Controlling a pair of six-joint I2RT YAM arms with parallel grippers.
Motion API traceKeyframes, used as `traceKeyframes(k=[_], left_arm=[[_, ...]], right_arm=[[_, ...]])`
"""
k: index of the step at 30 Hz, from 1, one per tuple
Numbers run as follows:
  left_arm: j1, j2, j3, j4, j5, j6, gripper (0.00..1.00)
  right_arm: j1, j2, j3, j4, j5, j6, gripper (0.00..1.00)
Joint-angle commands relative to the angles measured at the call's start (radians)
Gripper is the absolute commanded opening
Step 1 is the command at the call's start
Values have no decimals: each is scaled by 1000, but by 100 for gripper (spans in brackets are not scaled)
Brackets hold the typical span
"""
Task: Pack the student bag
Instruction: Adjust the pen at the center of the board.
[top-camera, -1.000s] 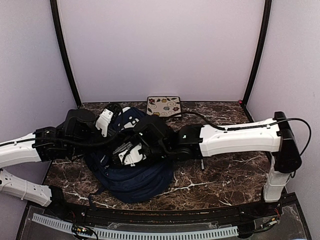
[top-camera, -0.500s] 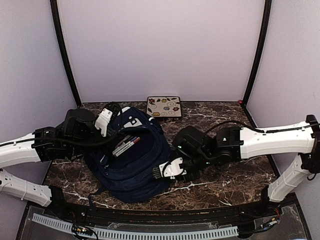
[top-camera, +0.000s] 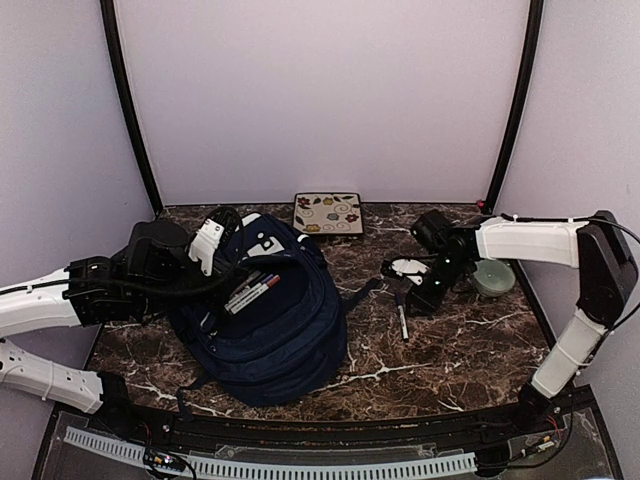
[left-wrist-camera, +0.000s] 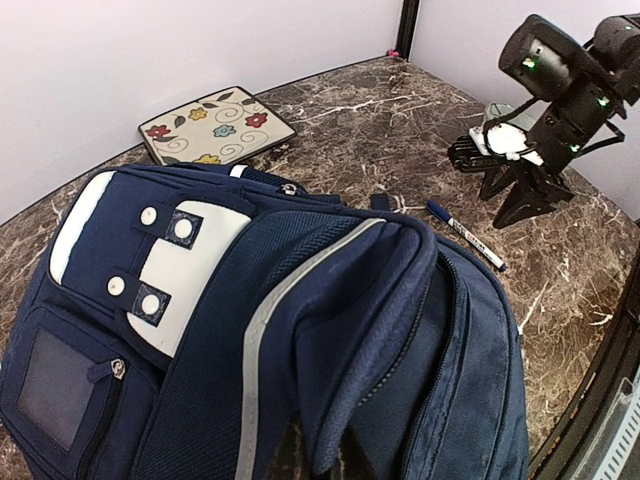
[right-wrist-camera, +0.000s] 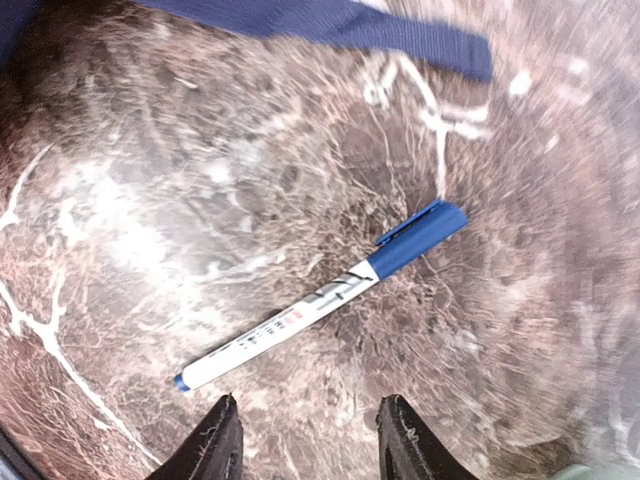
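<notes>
The student bag (top-camera: 270, 325) lies on the marble table, a navy backpack with white patches (left-wrist-camera: 195, 265) and its main compartment gaping. A few markers (top-camera: 251, 292) rest in that opening. My left gripper (top-camera: 213, 250) is shut on the edge of the bag's opening flap (left-wrist-camera: 340, 400), holding it up. A blue-capped white marker (right-wrist-camera: 320, 295) lies on the table right of the bag (top-camera: 402, 322). My right gripper (right-wrist-camera: 308, 442) hovers just above it, open, with nothing between its fingers; it shows from above (top-camera: 408, 296) beside the bag's loose strap (right-wrist-camera: 330, 25).
A floral-patterned flat pad (top-camera: 328, 213) lies at the back edge of the table. A pale green round object (top-camera: 493, 277) sits at the right behind my right arm. Purple walls close in the back and both sides.
My right arm has swung from over the bag's opening out to the right, over the blue marker, and its jaws have widened. A few markers now show in the opening. The left arm held still.
</notes>
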Motion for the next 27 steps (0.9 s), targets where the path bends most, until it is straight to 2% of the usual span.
traceKeyframes(k=[1, 19, 27], left_arm=[[1, -28, 32, 88, -19, 11, 0], [1, -9, 37, 70, -31, 19, 0], [2, -10, 27, 76, -40, 19, 0]], right_arm=[[-73, 87, 69, -74, -193, 53, 48], [-84, 334, 224, -72, -166, 71, 47], [17, 365, 228, -37, -58, -7, 40]])
